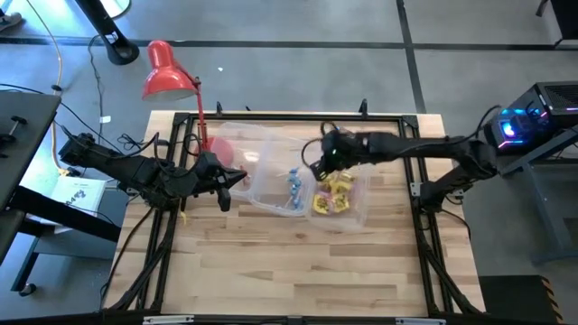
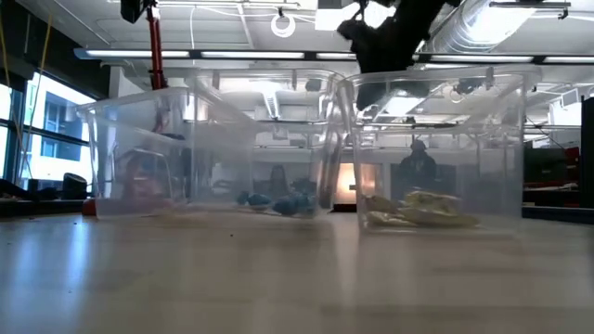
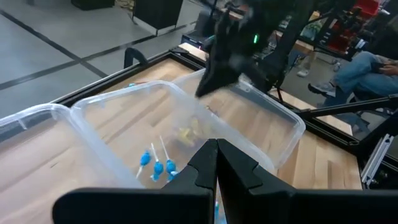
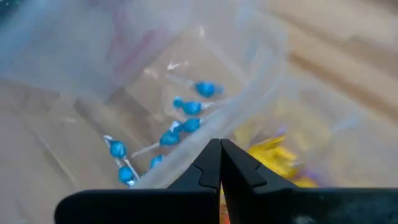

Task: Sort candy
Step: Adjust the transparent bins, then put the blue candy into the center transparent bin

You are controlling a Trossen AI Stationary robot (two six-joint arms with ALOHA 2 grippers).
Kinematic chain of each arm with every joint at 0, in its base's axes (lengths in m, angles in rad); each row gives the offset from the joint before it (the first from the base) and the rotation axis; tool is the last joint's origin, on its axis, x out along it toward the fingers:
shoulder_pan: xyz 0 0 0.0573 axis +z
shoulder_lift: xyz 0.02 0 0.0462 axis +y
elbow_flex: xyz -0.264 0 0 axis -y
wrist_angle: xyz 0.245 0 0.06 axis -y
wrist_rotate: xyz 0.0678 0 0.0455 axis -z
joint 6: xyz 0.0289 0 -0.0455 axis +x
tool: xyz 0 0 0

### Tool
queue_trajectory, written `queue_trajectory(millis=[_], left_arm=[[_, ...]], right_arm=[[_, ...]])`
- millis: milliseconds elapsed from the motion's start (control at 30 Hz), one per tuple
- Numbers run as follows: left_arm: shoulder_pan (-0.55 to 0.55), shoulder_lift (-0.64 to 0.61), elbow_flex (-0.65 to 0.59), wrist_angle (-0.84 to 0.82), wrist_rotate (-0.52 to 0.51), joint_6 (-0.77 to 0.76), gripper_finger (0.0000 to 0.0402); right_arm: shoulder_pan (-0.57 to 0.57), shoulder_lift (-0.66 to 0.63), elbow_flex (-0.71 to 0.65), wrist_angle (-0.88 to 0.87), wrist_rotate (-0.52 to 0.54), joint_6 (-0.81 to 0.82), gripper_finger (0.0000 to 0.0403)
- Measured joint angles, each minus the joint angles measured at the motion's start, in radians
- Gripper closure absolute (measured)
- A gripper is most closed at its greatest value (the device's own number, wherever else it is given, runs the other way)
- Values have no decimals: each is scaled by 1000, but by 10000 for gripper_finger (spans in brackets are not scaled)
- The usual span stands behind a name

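Bins [image 1: 262, 144] of clear plastic stand side by side on the counter [image 1: 298, 271]: blue candies on sticks [image 1: 294, 188] in the middle one, crumpled yellow packets [image 1: 331, 195] in the right, something pink [image 1: 220, 144] in the left. Left pincer [image 1: 242, 178] is closed beside the bins, right pincer [image 1: 316, 171] closed above them; both grip nothing.

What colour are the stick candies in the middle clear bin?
Blue: the blue-wrapped candies on thin white sticks show best in the right wrist view.
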Motion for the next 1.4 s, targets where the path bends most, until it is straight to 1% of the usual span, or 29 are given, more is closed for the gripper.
queue_trajectory(millis=[133,167,233,300,367,433,500,567,600,733,800,867,967,1033,1100,1200,1267,1400], left_arm=[[0,0,0,0,-7,0,401],[0,0,0,0,-13,0,401],[0,0,0,0,-18,1,401],[0,0,0,0,-19,1,401],[0,0,0,0,-19,0,401],[0,0,0,0,-20,-8,401],[0,0,0,1,-20,-16,401],[0,0,0,1,-20,-16,401],[0,0,0,1,-20,-16,401],[0,0,0,1,-37,-24,401],[0,0,0,1,-42,-35,401],[0,0,0,2,-43,-56,401],[0,0,0,2,-44,-89,401],[0,0,0,2,-45,-109,401],[0,0,0,2,-55,-130,401],[0,0,0,2,-67,-158,401],[0,0,0,4,-69,-178,401],[0,0,0,6,-69,-202,401]], right_arm=[[-34,-11,134,-237,6,-96,403],[-39,-9,169,-302,26,-119,403],[-50,-9,248,-390,108,-148,403],[-71,-12,326,-448,189,-187,403],[-109,-13,381,-470,243,-237,403],[-164,-13,409,-466,251,-289,403],[-235,-13,409,-465,245,-333,403],[-319,-10,382,-454,225,-366,403],[-365,-9,359,-443,198,-385,403],[-517,-8,213,-302,41,-425,403],[-567,-6,130,-200,3,-437,403],[-604,-6,50,-98,-6,-435,402],[-644,-6,-54,59,-40,-418,392],[-668,-6,-114,162,-94,-395,375],[-684,5,-160,251,-162,-375,350],[-697,58,-193,311,-237,-369,302],[-690,107,-196,314,-250,-385,269],[-671,206,-172,348,-231,-410,217]])
